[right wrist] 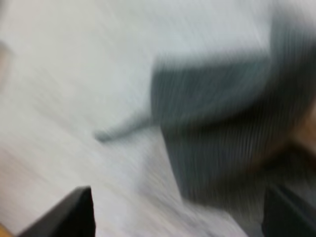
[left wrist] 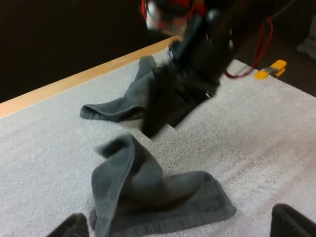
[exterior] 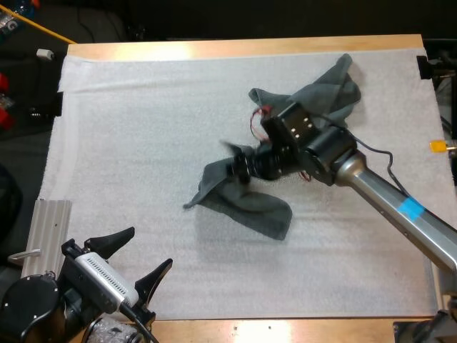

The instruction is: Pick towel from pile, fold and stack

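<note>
Across the left half of the mat (exterior: 128,143) the surface lies bare from far edge to near edge, and the near right part beneath the right arm is bare too. The table (exterior: 243,47) shows as a wooden band beyond the mat's far edge and another along its near edge. A metal rail (exterior: 46,229) lies at the mat's left edge, just beside the left arm.

The far towel (exterior: 328,93) lies crumpled near the mat's far right corner, one tip close to the far edge and its near part hidden under the right arm's wrist. The near towel (exterior: 250,204) lies around the middle of the mat, well apart from every edge, one corner trailing left.

The right gripper (exterior: 239,168) is at the near towel's far side, between the two towels. In the right wrist view its fingers (right wrist: 74,215) stand wide apart with the near towel (right wrist: 222,128) ahead between them. Whether they touch the cloth cannot be told. In the left wrist view a fold of the near towel (left wrist: 158,197) stands up just below the right gripper (left wrist: 158,118), with the far towel (left wrist: 121,106) behind.

The left gripper (exterior: 152,245) is at the mat's near left corner, spread wide and holding nothing. The near towel is well apart from it, ahead and to the right.
</note>
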